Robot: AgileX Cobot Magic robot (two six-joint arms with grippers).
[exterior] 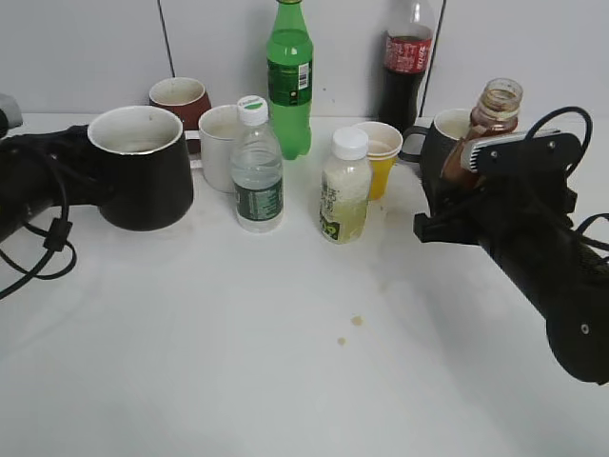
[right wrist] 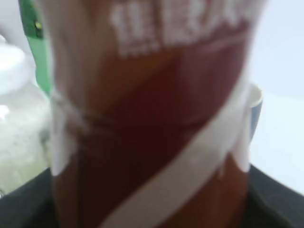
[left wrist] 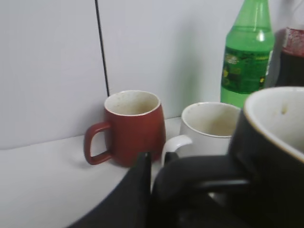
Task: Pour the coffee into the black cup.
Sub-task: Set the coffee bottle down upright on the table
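The glossy black cup (exterior: pixel 143 171) with a whitish inside is held up off the table at the left; my left gripper (exterior: pixel 81 181) is shut on its black handle (left wrist: pixel 209 175). The cup's rim shows at the right of the left wrist view (left wrist: pixel 275 123). My right gripper (exterior: pixel 457 205) is shut on the coffee bottle (exterior: pixel 490 119), a small open clear bottle with a brown-red-white label, held upright at the right. The bottle fills the right wrist view (right wrist: pixel 152 118), hiding the jaws.
Between the arms stand a water bottle (exterior: pixel 257 171), a pale drink bottle (exterior: pixel 344 190), a green bottle (exterior: pixel 289 81), a white mug (exterior: pixel 219 143), a maroon mug (exterior: pixel 181 100), a yellow paper cup (exterior: pixel 381 157), a cola bottle (exterior: pixel 407 67) and a dark grey mug (exterior: pixel 440 138). Small drops (exterior: pixel 354 322) lie on the table.
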